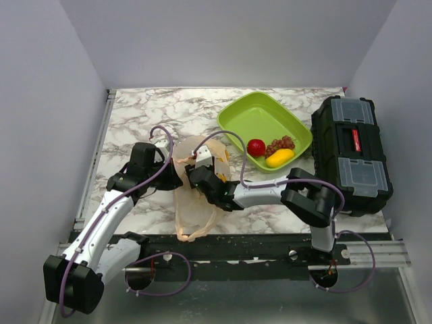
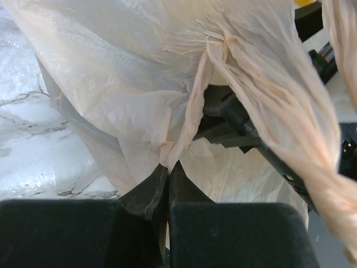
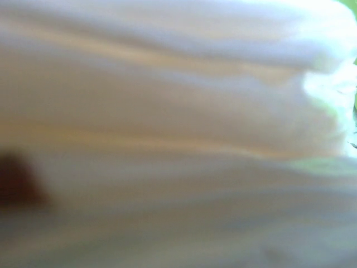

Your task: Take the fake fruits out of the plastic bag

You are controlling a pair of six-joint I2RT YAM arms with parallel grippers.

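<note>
The left wrist view shows us the left pincer [image 2: 167, 172] clamped on the thin translucent peach plastic bag [image 2: 122, 84]. Overhead, our right pincer [image 1: 201, 170] reaches into it on the marble table [image 1: 135, 115]; its opening we cannot tell.

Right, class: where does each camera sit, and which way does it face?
Top external: above and behind the bases, facing down at the table; left arm and right arm show.
Left wrist: on the left arm, facing along the left gripper, shut on the plastic bag.
Right wrist: on the right arm, against blurred bag; no fingers show.
Shared: the bag, all three.
</note>
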